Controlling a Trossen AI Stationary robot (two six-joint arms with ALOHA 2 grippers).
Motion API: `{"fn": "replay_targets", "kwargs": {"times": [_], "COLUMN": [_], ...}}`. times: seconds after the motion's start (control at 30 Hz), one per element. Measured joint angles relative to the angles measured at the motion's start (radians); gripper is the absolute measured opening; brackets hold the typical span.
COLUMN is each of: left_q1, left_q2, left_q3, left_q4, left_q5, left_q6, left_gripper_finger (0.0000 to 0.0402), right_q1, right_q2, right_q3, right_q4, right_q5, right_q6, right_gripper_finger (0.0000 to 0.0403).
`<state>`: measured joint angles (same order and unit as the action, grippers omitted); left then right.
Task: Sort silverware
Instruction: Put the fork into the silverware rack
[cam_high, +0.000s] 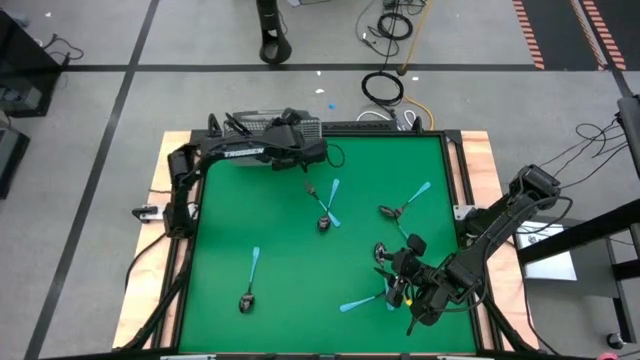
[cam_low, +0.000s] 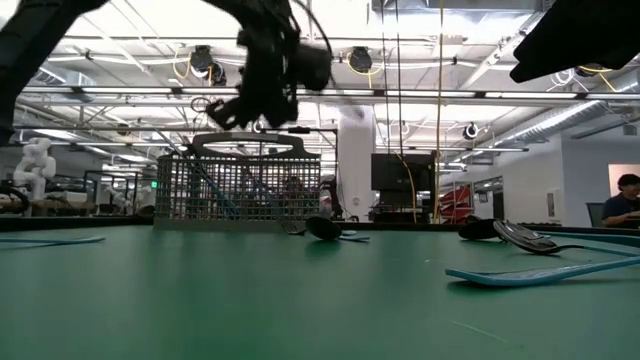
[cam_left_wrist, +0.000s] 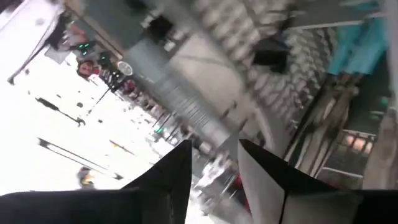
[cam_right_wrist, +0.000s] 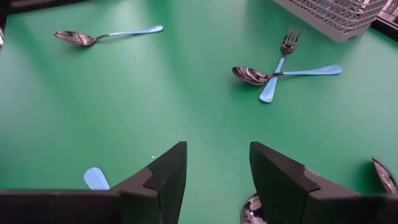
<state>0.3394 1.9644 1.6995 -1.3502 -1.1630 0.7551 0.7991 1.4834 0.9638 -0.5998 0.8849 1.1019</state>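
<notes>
Scattered across the green desk (cam_high: 290, 250), the silverware lies in small groups: a crossed fork (cam_right_wrist: 288, 42) and spoon (cam_right_wrist: 252, 75) with light blue handles well ahead of the right hand (cam_right_wrist: 217, 180), a lone spoon (cam_right_wrist: 74, 38) farther off to one side, and more pieces just beside and beneath that hand. Its fingers are spread apart and grasp nothing, well above the near right of the desk. Over at the far edge, the left hand (cam_high: 318, 152) hangs above the grey wire basket (cam_low: 238, 190); its wrist view is blurred, but its fingers appear parted and empty.
</notes>
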Motion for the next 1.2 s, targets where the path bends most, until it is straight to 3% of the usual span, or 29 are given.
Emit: {"fn": "replay_targets", "kwargs": {"times": [0.13,0.4,0.5,0.77,0.97,1.1,1.2], "left_q1": [-0.037,-0.124,-0.185,-0.458,-0.626,-0.684,-0.665], "left_q2": [-0.107,-0.349,-0.416,-0.477,-0.472,-0.471,-0.446], "left_q3": [0.05,0.062,0.031,-0.164,-0.411,-0.532,-0.578], "left_q4": [0.006,0.077,0.143,0.3,0.466,0.604,0.662], "left_q5": [0.105,0.562,0.678,0.691,0.69,0.692,0.693], "left_q6": [-0.113,-0.457,-0.54,-0.64,-0.733,-0.746,-0.672], "left_gripper_finger": [0.0132,0.0132,0.0132,0.0132,0.0132,0.0132,0.0132], "right_q1": [-0.016,-0.062,-0.076,-0.116,-0.147,-0.149,-0.15], "right_q2": [0.0,0.0,0.0,0.058,0.097,0.102,0.099], "right_q3": [0.0,0.0,0.0,0.0,0.0,0.0,0.0], "right_q4": [0.054,0.294,0.352,0.366,0.364,0.354,0.331], "right_q5": [0.004,0.005,0.005,0.003,-0.056,-0.085,-0.106], "right_q6": [0.008,-0.187,-0.25,-0.276,-0.277,-0.294,-0.31], "right_gripper_finger": [0.0164,0.0164,0.0164,0.0164,0.0164,0.0164,0.0164]}}
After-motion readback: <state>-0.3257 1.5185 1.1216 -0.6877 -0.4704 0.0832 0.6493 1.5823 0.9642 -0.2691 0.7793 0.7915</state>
